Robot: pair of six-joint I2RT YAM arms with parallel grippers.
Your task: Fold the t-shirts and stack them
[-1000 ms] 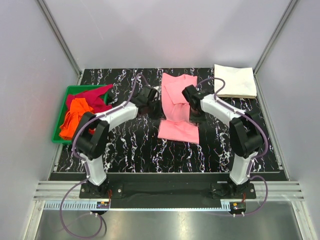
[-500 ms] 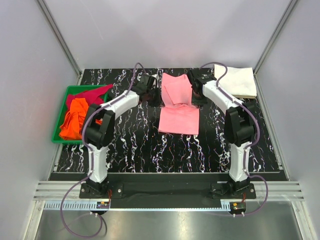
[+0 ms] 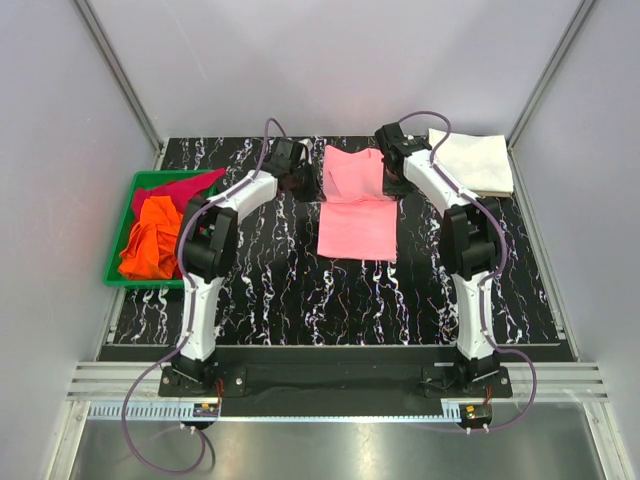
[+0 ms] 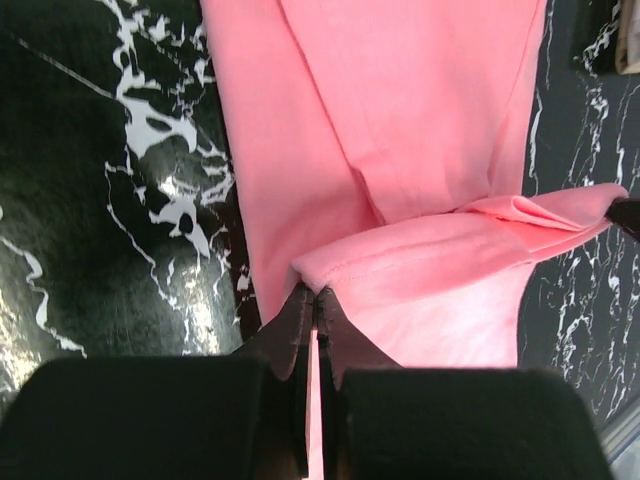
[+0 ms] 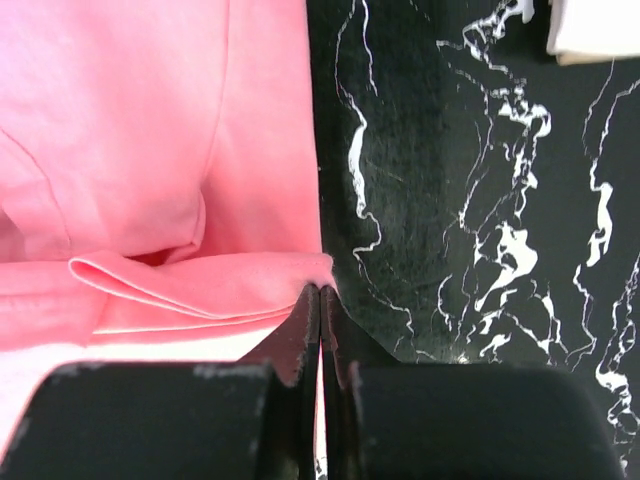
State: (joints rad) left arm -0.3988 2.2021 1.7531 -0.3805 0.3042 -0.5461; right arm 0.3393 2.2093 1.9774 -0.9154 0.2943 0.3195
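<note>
The light pink t-shirt (image 3: pixel 357 205) lies on the black marbled table at the back middle, partly folded. My left gripper (image 3: pixel 316 182) is shut on its left edge, and my right gripper (image 3: pixel 388 180) is shut on its right edge. In the left wrist view the jaws (image 4: pixel 317 295) pinch a pink fold (image 4: pixel 420 150). In the right wrist view the jaws (image 5: pixel 320 290) pinch the shirt's corner (image 5: pixel 200 180). The white t-shirt (image 3: pixel 470 161) lies folded at the back right. The bright orange shirt (image 3: pixel 148 235) and dark magenta-red shirt (image 3: pixel 180 190) lie bunched in the tray.
A green plastic tray (image 3: pixel 122 240) stands at the table's left edge. The enclosure walls stand close behind and beside the table. A corner of the white shirt (image 5: pixel 595 30) shows in the right wrist view.
Both grippers have moved toward the back of the table, pulling the pink shirt's held edge with them. The shirt now lies flatter and straighter.
</note>
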